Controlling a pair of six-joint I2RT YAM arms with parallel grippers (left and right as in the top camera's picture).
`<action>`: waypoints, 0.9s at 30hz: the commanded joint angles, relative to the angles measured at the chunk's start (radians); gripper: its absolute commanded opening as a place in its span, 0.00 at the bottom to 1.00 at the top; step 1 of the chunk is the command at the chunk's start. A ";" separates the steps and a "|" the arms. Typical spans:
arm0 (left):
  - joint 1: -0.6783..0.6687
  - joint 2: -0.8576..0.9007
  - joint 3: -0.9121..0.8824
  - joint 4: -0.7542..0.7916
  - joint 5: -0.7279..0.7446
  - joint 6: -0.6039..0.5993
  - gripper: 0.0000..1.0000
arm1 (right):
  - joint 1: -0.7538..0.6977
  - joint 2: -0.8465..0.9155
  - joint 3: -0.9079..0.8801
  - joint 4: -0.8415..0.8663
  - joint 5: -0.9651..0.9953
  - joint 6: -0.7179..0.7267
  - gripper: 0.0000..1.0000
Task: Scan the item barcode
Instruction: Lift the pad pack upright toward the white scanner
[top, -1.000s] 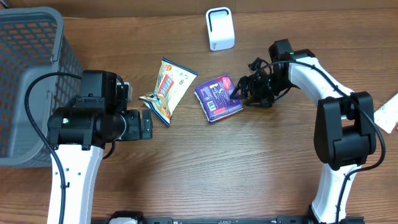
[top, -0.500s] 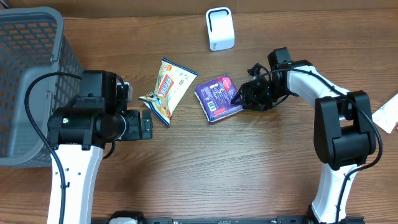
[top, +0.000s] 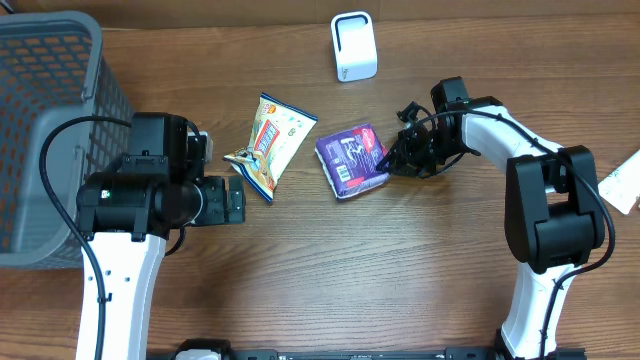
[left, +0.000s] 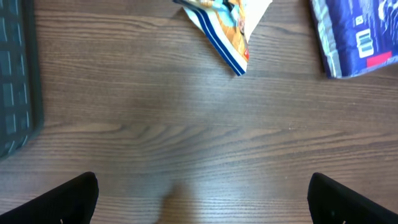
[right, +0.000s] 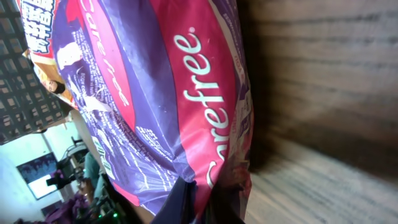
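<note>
**Right claw closes on the purple pack's edge**

The purple pack (top: 350, 162) lies on the table a little right of centre. The right gripper (top: 391, 160) is at its three o'clock edge, jaws pinched tight on the wrapper. A second ago those jaws stood apart beside that edge. Since then they have shut on it, and the pack has barely moved, its right edge now bunched where it is gripped. The left gripper (top: 236, 200) has not moved. It hangs at about eight o'clock from the pack, spread as wide as it goes and holding nothing.

At nine o'clock from the pack, near but not touching, lies a crinkled snack bag (top: 270, 143). At twelve o'clock, well apart, a small white scanner stand (top: 354, 46) sits upright. A grey mesh basket (top: 50, 120) fills the far nine-to-ten o'clock corner, and a white object (top: 625, 180) pokes in from the three o'clock edge. The table (top: 350, 280) is dark brown wood with a clear grain. Of the room, a blurred white wall and dark screen show past the pack in the right wrist view.

White "Carefree" lettering (right: 205, 118) runs along the pack's pink band. The left wrist camera catches a barcode (left: 364, 43) on its upward face. The snack bag's print is too small to read.
</note>
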 joint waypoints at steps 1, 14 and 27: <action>0.005 0.003 0.000 0.011 0.007 -0.013 1.00 | -0.004 -0.051 0.005 -0.028 -0.034 -0.008 0.04; 0.005 0.003 0.000 0.011 0.007 -0.013 1.00 | -0.004 -0.365 0.022 -0.084 0.028 -0.007 0.04; 0.005 0.003 0.000 0.011 0.007 -0.013 1.00 | -0.004 -0.608 0.022 -0.114 0.062 -0.007 0.04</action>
